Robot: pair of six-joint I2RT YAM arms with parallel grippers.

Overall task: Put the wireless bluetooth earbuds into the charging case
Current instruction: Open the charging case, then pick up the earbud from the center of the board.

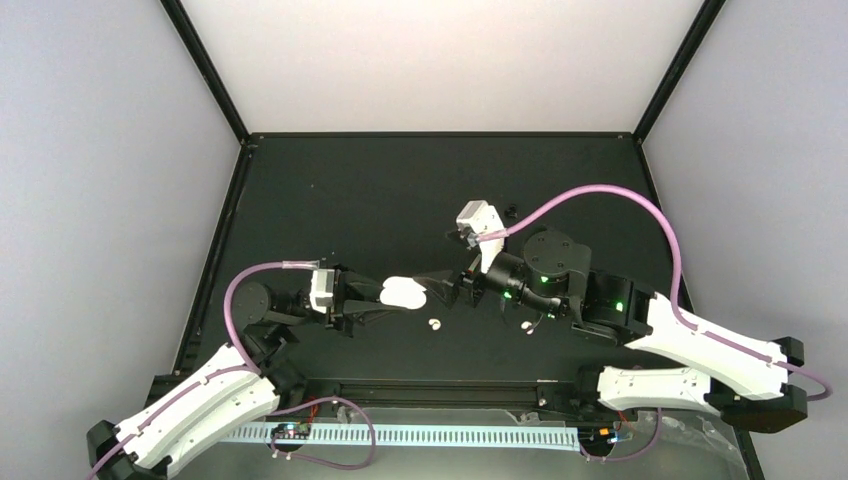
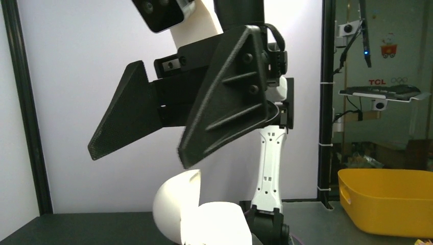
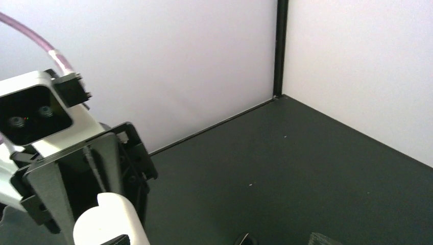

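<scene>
My left gripper (image 1: 380,298) clamps the case (image 1: 404,292); my right gripper (image 1: 438,288) gapes wide, empty, just beside it.

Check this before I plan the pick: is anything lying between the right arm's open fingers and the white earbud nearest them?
Nothing visible does. The tiny white bean-shaped earbud lies alone on the black table, just near-side of the right fingers. The glossy white oval charging case, clamped in the left fingers, sits to one side.
</scene>
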